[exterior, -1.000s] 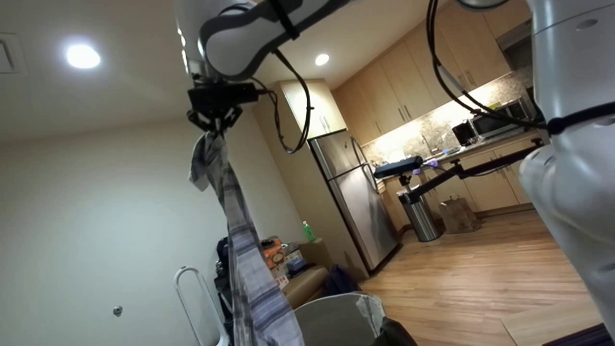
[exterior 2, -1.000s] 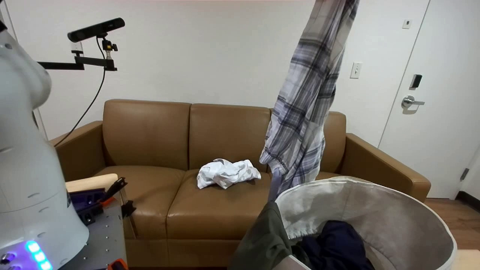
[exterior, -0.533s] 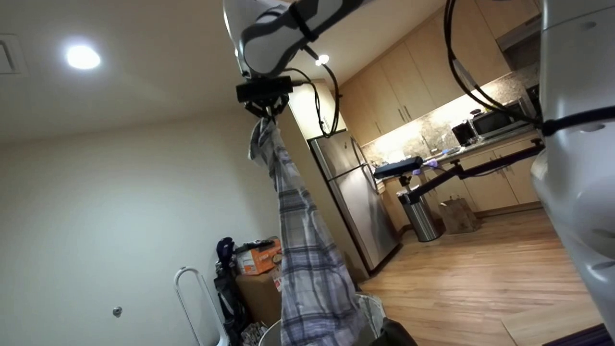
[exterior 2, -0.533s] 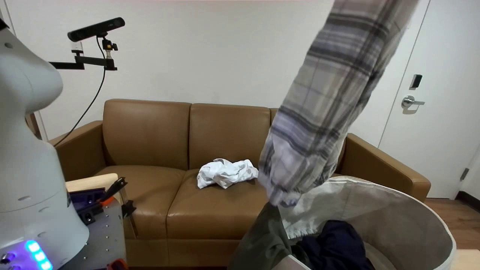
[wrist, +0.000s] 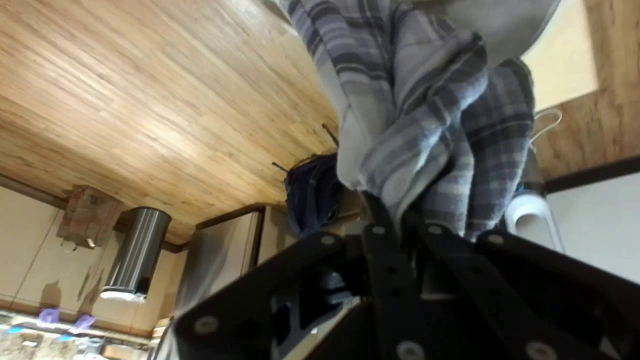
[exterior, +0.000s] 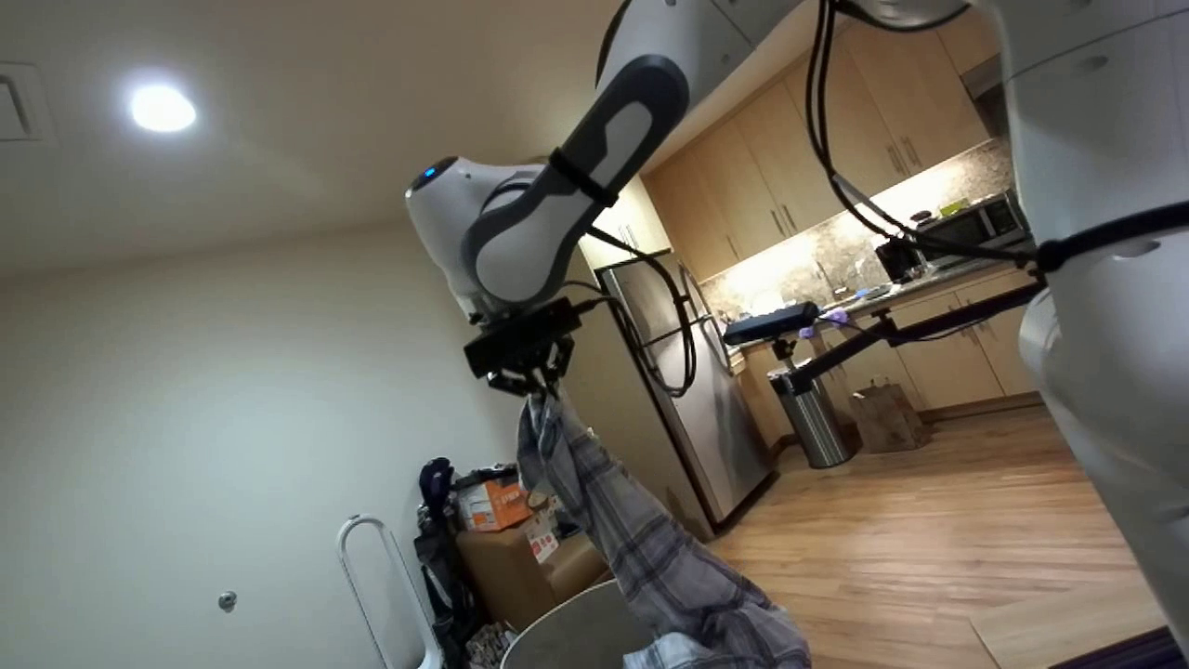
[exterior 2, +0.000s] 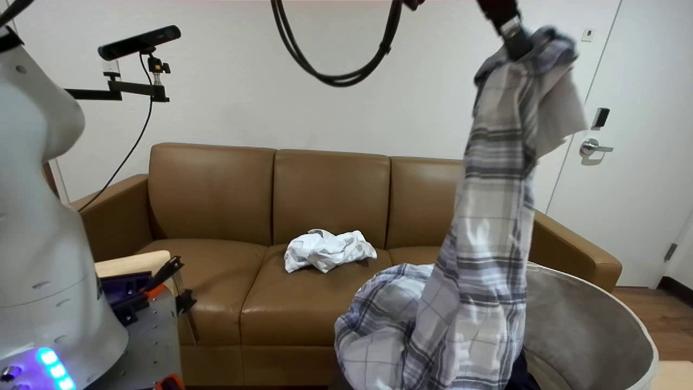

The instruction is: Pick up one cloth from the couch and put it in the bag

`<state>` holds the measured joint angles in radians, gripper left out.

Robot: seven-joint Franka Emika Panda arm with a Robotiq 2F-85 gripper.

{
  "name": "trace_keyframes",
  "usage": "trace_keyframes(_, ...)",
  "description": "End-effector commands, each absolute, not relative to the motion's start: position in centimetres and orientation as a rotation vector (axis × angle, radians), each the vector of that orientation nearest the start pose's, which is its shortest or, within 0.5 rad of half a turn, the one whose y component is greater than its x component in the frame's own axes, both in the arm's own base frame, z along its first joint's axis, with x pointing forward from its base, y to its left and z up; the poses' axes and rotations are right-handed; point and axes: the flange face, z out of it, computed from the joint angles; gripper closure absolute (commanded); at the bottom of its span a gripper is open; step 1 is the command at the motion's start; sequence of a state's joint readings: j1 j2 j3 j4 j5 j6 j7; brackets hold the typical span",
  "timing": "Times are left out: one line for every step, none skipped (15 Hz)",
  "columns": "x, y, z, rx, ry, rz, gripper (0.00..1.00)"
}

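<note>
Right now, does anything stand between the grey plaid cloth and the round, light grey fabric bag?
Nothing visible stands between the plaid cloth and the bag, but the cloth's lower folds hide one side of the opening and might snag.

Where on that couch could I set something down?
In an exterior view, the couch seat shows bare between the white cloth and the picture's left armrest; it's crowded around the bag, where the plaid cloth hangs from the gripper.

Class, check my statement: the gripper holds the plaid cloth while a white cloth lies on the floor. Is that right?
Not quite: the white cloth lies on the couch, as an exterior view shows. The gripper does hold the plaid cloth.
</note>
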<state>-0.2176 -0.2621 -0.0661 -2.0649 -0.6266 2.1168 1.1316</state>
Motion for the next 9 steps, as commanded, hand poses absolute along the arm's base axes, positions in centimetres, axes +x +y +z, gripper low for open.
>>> trace_keyframes(47.8, -13.3, 55.7, -2.976, 1.615, -0.725, 0.93)
trace_keyframes(47.6, -12.4, 55.0, -3.008, 1.536, -0.684, 0.93)
trace_keyframes(47.4, -11.8, 54.3, -3.041, 1.453, -0.653, 0.93)
trace_keyframes(47.1, -11.5, 53.7, -3.067, 1.372, -0.622, 0.93)
trace_keyframes(46.9, -11.5, 53.0, -3.078, 1.297, -0.593, 0.93)
trace_keyframes(46.6, -11.3, 52.5, -3.095, 1.225, -0.551, 0.93)
trace_keyframes(46.5, -10.9, 52.7, -3.083, 1.16, -0.549, 0.73)
trace_keyframes(47.6, -11.3, 52.5, -3.089, 1.299, -0.552, 0.91)
trace_keyframes(47.4, -11.2, 52.3, -3.092, 1.251, -0.541, 0.86)
